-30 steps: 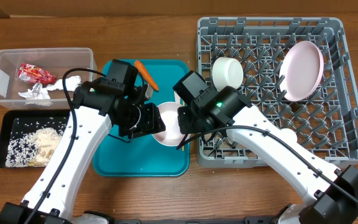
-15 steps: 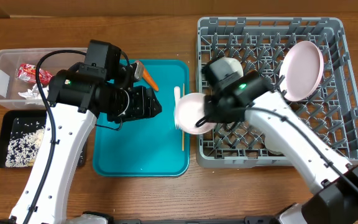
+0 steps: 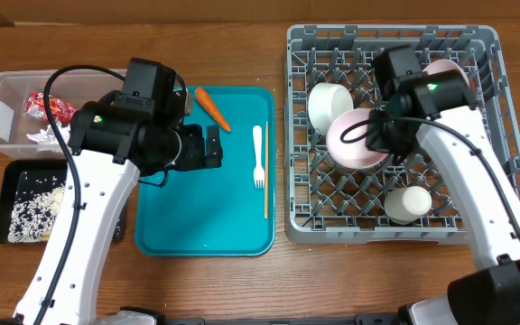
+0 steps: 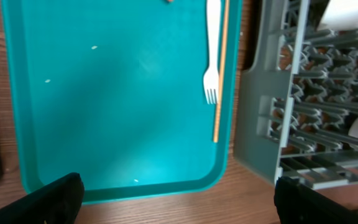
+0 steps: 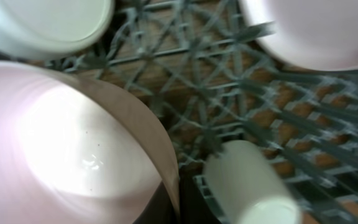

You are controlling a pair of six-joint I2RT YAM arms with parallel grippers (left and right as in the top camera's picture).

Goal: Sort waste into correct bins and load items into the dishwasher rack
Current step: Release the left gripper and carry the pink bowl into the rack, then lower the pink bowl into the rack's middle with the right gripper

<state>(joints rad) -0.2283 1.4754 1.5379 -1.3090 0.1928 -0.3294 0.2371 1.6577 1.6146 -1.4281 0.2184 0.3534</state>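
My right gripper (image 3: 382, 126) is shut on the rim of a pale-pink bowl (image 3: 355, 144), which it holds tilted over the grey dishwasher rack (image 3: 486, 194); the wrist view shows the rim pinched between the jaws (image 5: 176, 199) and the bowl (image 5: 73, 143) filling the left. In the rack are a white bowl (image 3: 328, 104), a pink plate (image 3: 450, 68) and a white cup (image 3: 407, 204). Over the teal tray (image 3: 197, 217) my left gripper (image 3: 213, 147) (image 4: 179, 208) is open and holds nothing. On that tray lie a carrot (image 3: 211, 107), a white fork (image 3: 258, 155) (image 4: 212, 56) and a chopstick (image 3: 265, 176) (image 4: 221, 74).
At the far left, a clear tub (image 3: 7, 90) holds a red wrapper (image 3: 48, 106) and a white napkin (image 3: 48, 135). A black tray (image 3: 16, 167) with rice (image 3: 39, 203) sits below it. The rack's near wall (image 4: 260, 118) stands right beside the teal tray's edge.
The right arm has carried the pink bowl from the teal tray to the rack. The left gripper has let go of it, opened wide and drawn back to the left.
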